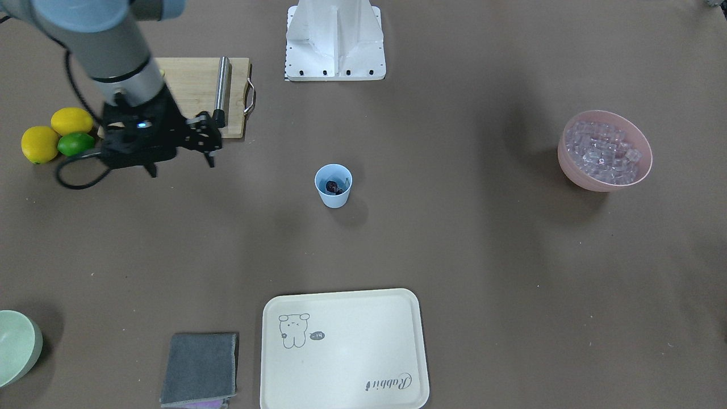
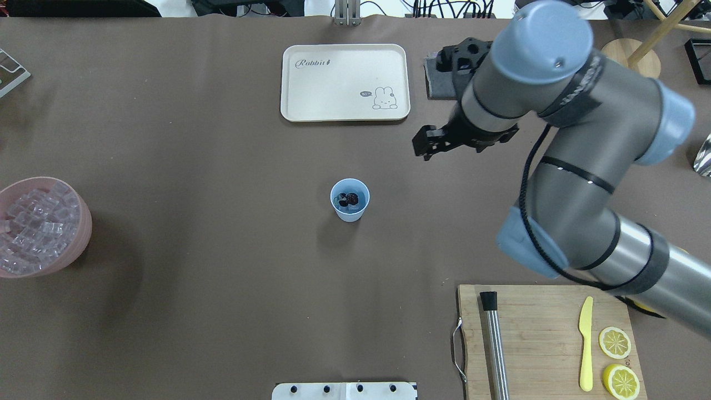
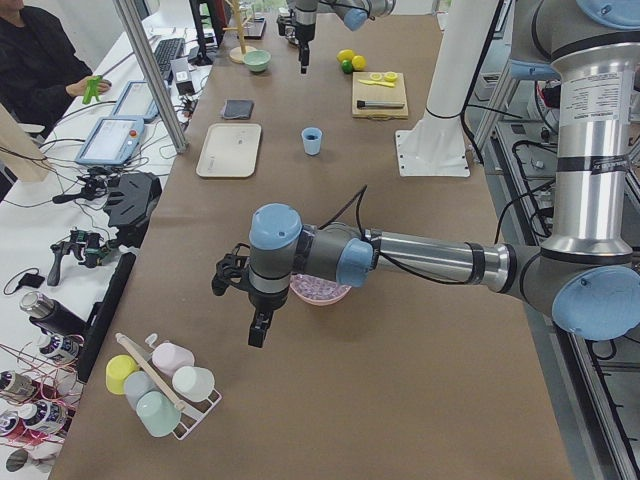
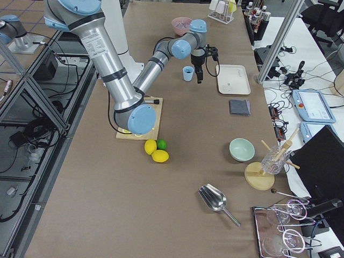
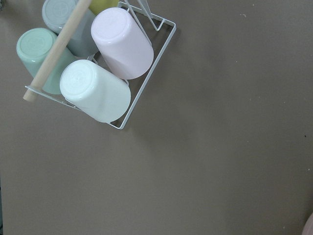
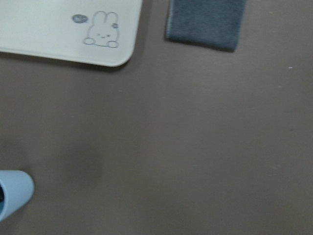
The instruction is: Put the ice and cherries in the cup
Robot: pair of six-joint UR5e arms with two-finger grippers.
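Note:
The light-blue cup (image 1: 333, 187) stands upright mid-table; it also shows in the overhead view (image 2: 350, 201) and at the lower left of the right wrist view (image 6: 12, 193). The dark red cherries (image 2: 349, 198) lie inside it. The ice (image 1: 603, 152) is heaped in a pink bowl (image 2: 83, 222) off to one side of the cup. My right gripper (image 2: 423, 150) is open and empty, hovering up and to the right of the cup in the overhead view, apart from it. My left gripper (image 3: 258, 330) shows only in the left side view, beyond the pink bowl; it is open.
A cream tray (image 2: 344, 82) and a grey cloth (image 1: 200, 369) lie beyond the cup. A cutting board (image 2: 544, 339) holds a steel rod, a yellow knife and lemon slices. Lemons and a lime (image 1: 57, 136), a pale-green bowl (image 1: 14, 346) and a cup rack (image 5: 98, 63) are nearby.

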